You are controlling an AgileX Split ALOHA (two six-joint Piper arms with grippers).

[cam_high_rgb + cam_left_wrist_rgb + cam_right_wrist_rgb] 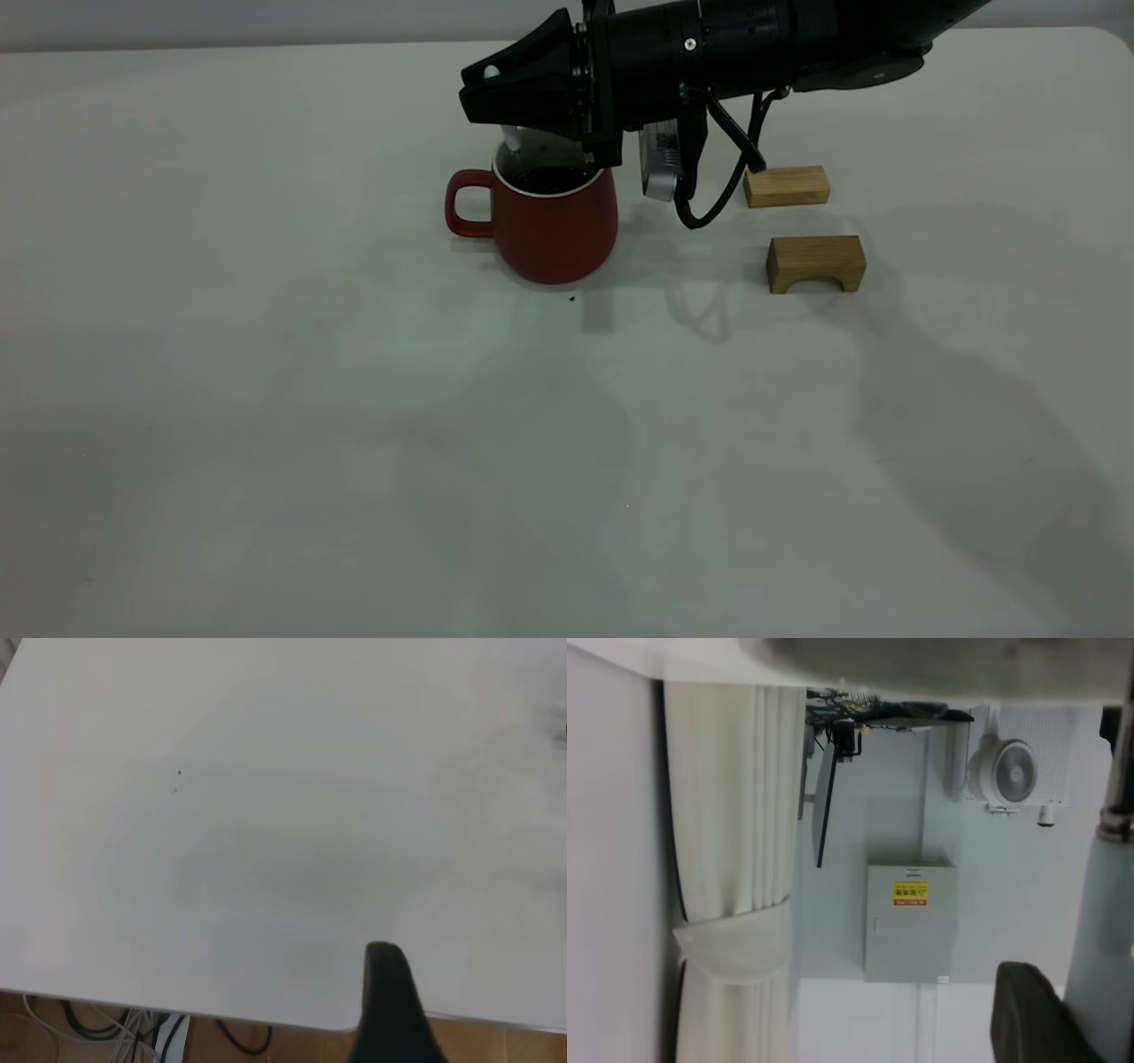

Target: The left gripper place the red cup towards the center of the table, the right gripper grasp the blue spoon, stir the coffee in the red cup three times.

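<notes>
The red cup (554, 226) stands upright on the table (266, 399) near the middle, its handle toward the left, with dark coffee (549, 180) inside. My right gripper (485, 89) hovers just above the cup's rim, shut on the blue spoon (511, 137), whose lower end dips into the coffee. In the right wrist view the pale handle of the spoon (1099, 930) runs beside one dark finger (1032, 1010). My left gripper is outside the exterior view. Its wrist view shows one dark finger (390, 992) over bare tabletop (266, 815) with nothing near it.
Two tan wooden blocks lie right of the cup, a flat one (787, 186) and an arched one (815, 263). The right arm (753, 40) reaches in from the upper right. Cables (115, 1028) hang below the table's edge in the left wrist view.
</notes>
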